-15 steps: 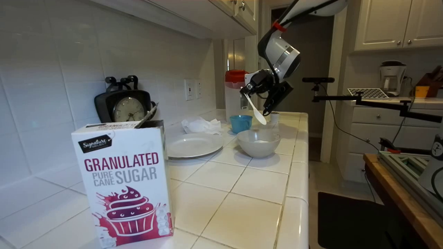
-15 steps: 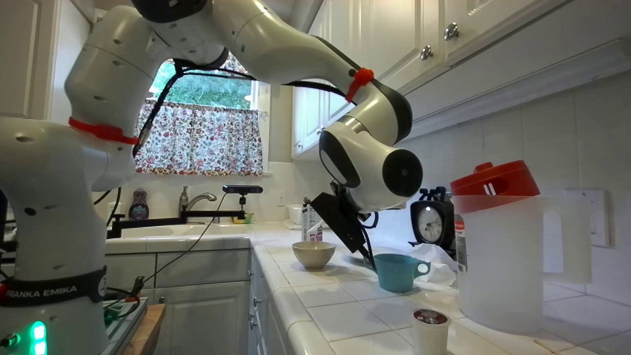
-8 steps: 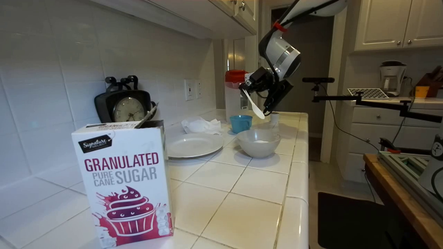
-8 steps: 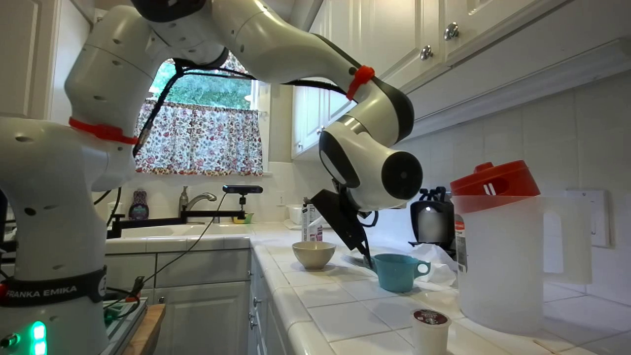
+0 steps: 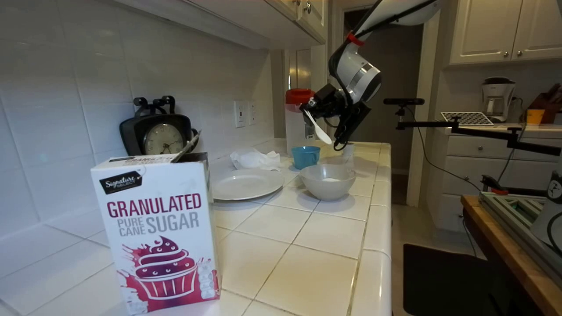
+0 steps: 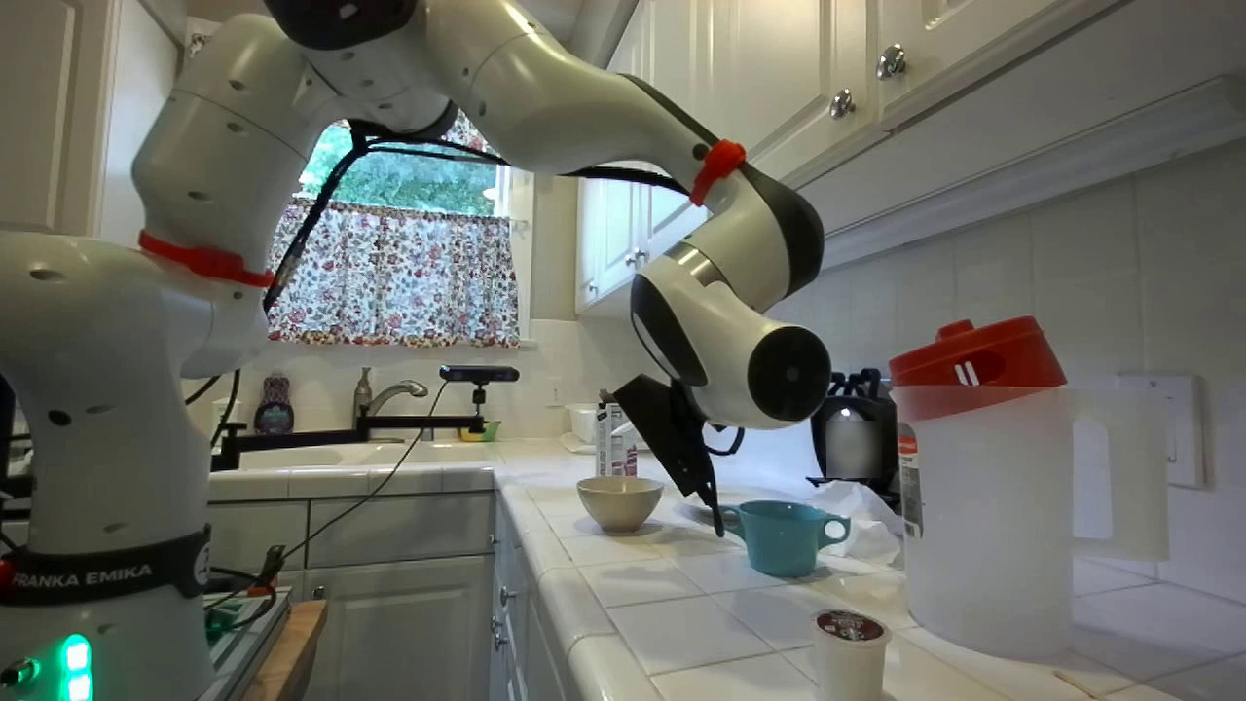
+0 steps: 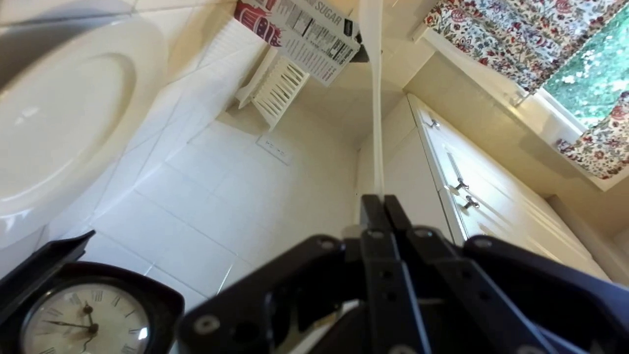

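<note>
My gripper [image 7: 382, 199] is shut on the thin handle end of a white spoon [image 7: 376, 78]. In an exterior view the spoon [image 5: 318, 127] slants downward from the gripper [image 5: 306, 109], its broad head lowest. That head hangs in the air above the counter, appearing over the pale bowl [image 5: 327, 182]. A little white stuff shows inside the bowl. Seen from an exterior view, the arm largely hides the gripper's fingers, with the two-handled cup [image 6: 782, 537] and the bowl [image 6: 619, 501] below on either side.
A white plate [image 5: 246, 193] lies near crumpled paper [image 5: 257, 159]. The sugar box [image 5: 158, 232] and a black clock [image 5: 162, 136] stand along the counter. A red-lidded pitcher [image 6: 988, 526] and a small pod [image 6: 849, 657] are at the opposite end. Cabinets [image 6: 769, 88] hang overhead.
The gripper and spoon have shifted slightly; in an exterior view the spoon's head has risen and moved a little left, still above the bowl. The grip on the spoon has stayed the same.
</note>
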Controlling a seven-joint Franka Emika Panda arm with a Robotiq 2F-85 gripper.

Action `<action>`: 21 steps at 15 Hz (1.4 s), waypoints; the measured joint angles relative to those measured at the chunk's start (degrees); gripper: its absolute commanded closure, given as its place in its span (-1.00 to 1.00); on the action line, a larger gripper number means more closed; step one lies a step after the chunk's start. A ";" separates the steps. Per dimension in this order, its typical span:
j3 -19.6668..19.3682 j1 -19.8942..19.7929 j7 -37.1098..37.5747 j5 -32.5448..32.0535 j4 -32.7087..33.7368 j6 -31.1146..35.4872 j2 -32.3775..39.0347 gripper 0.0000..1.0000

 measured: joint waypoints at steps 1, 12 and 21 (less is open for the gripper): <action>0.00 -0.05 0.24 0.42 0.00 -0.45 0.25 0.99; -0.85 -1.12 1.72 2.88 -0.17 -5.26 2.00 0.99; -1.73 -2.36 1.84 7.51 -3.14 -8.16 2.12 0.99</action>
